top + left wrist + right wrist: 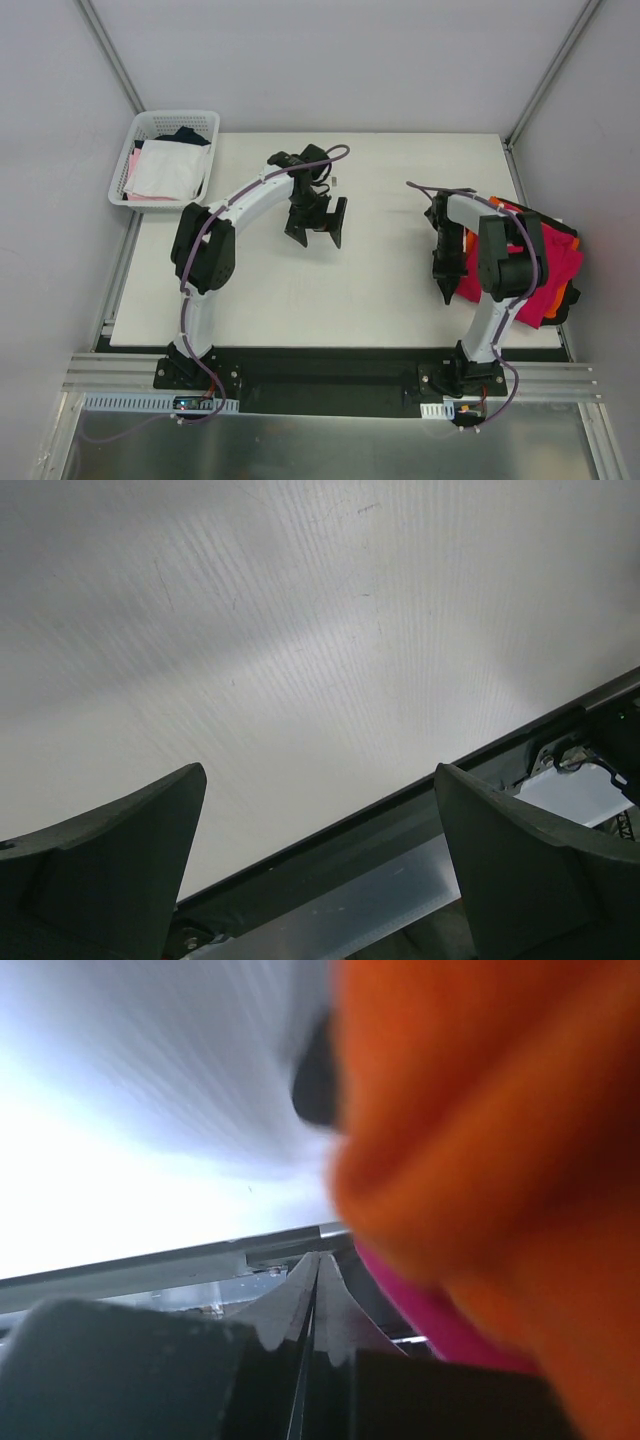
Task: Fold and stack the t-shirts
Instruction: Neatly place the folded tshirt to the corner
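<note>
At the right edge of the table (400,300) there's the t-shirts (545,290) in a loose crumpled heap, none of it folded, partly hanging over the side. The magenta shirt (562,262) takes up most of what you can see and it's rumpled, not flat. The orange shirt (480,1110) pokes out along the heap's edges. The black shirt (556,224) only shows as a dark strip along the far side of the pile and at its near right corner, can't tell much more about it. The right arm sits over the near-left part of the heap, so that bit is hidden.

The right gripper (447,290) points down at the table just left of the pile. Its jaws are pressed tight together with nothing between them. In the wrist view orange cloth fills the right side as a big blur very close to the lens, with a sliver of magenta under it.

The left gripper (318,228) hangs over the middle of the table, well apart from the shirts, jaws spread wide and holding nothing, only bare white table under it.

At the far left corner a white mesh basket (170,125) holds white and pink clothes
</note>
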### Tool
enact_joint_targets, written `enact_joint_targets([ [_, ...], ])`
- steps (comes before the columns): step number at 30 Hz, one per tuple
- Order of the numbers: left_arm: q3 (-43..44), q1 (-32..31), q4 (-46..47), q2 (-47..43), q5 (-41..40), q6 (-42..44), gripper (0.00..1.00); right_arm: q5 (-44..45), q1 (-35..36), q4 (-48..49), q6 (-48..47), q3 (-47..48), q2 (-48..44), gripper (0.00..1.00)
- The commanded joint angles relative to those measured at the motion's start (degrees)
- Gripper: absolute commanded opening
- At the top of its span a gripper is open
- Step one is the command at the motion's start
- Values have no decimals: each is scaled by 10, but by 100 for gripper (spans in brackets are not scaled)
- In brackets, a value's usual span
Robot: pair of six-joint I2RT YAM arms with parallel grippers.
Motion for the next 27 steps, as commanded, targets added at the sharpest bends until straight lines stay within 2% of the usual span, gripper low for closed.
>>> enact_joint_targets([
  [1,6,4,-8,-22,-2,1,99,5,-1,-20,40,-19,-62,1],
  [8,0,4,-7,-22,0,-1,99,-18,-8,3,26,-11,-38,1],
  [19,-32,4,5,-46,-3,-11,99,-162,-22,66,-53,141,94,1],
  [24,-59,4,9,-67,-21,-12,99,-227,-54,77,-33,96,89,1],
  [27,-65,4,9,-73,-25,-11,99,-221,-56,88,-17,47,67,1],
])
